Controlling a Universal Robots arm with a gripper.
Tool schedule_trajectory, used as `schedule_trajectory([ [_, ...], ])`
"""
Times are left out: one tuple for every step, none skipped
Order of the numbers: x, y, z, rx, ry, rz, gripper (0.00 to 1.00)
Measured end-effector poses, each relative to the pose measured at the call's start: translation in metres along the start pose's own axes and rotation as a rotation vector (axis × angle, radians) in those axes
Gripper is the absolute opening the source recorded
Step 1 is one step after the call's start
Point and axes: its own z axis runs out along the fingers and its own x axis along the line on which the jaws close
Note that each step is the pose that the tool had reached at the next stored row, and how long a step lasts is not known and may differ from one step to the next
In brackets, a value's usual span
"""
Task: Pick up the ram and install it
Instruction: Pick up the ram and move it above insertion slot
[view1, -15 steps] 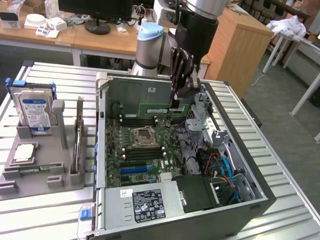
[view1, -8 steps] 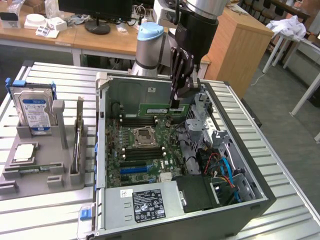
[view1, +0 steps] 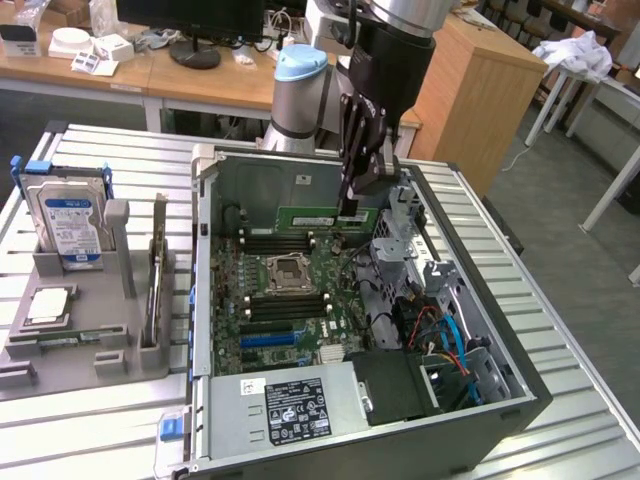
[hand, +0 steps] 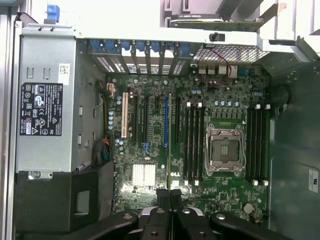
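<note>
One ram (view1: 312, 217) (between two fingers (hand: 163, 200))

Case (view1: 520, 400) lies on its side with the top face open, so there is free way in from above. Over the motherboard (view1: 250, 300) the ground is low: socket (view1: 284, 270) and slots sit flat. On the exterior view's right a metal drive cage (view1: 405, 235) stands high, close beside the gripper (view1: 352, 205), which is clamped on the ram (view1: 320, 216). Loose blue and orange cables (view1: 445, 335) clutter the corner nearer the power supply (view1: 290, 405), which blocks the near end. Case wall (view1: 290, 185) rises just behind the ram.
</note>
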Motion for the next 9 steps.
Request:
schedule_trajectory([
  [-0.0006, 0.0006, 0.0001, 0.0000, -0.0001, 0.000, 0.12],
  [-0.0013, 0.0012, 0.0001, -0.0001, -0.0001, 0.000, 0.12],
  [-0.0020, 0.0016, 0.0002, -0.0001, -0.0001, 0.000, 0.12],
  [-0.0029, 0.0020, 0.0003, 0.0000, -0.0001, 0.000, 0.12],
  [-0.0043, 0.0022, 0.0004, -0.0001, -0.0001, 0.000, 0.12],
  [-0.0058, 0.0025, 0.0006, 0.0000, -0.0002, 0.000, 0.12],
  [-0.0073, 0.0026, 0.0007, 0.0000, -0.0002, 0.000, 0.12],
  [-0.0089, 0.0027, 0.0008, 0.0000, -0.0001, 0.000, 0.12],
  [-0.0104, 0.0028, 0.0010, -0.0001, -0.0001, 0.000, 0.12],
])
